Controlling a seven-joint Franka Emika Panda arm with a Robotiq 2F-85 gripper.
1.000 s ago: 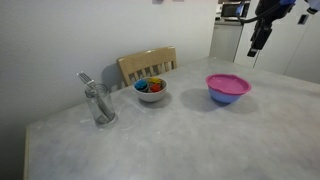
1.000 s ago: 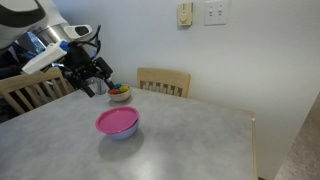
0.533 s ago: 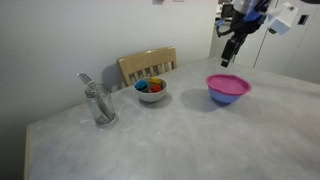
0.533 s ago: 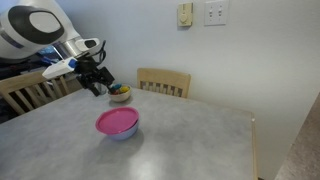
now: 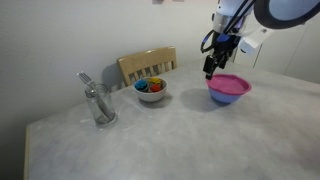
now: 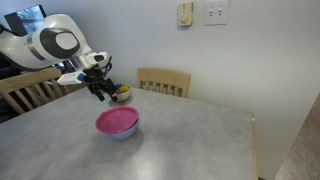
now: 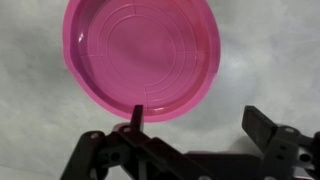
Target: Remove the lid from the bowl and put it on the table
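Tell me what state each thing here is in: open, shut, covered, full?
Lid: sitting on the bowl, not lifted.
Bowl: covered, upright on the table.
Gripper: open, empty, above the lid's edge.
White bowl: uncovered, holding colourful pieces.
Glass: upright, a metal utensil standing in it.

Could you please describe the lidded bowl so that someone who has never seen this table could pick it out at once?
On the large grey table stand two bowls, apart from each other. The one meant is the larger, periwinkle-blue bowl, farther from the wooden chair. It alone is capped by a magenta-pink lid; the smaller white bowl is open and shows colourful contents.
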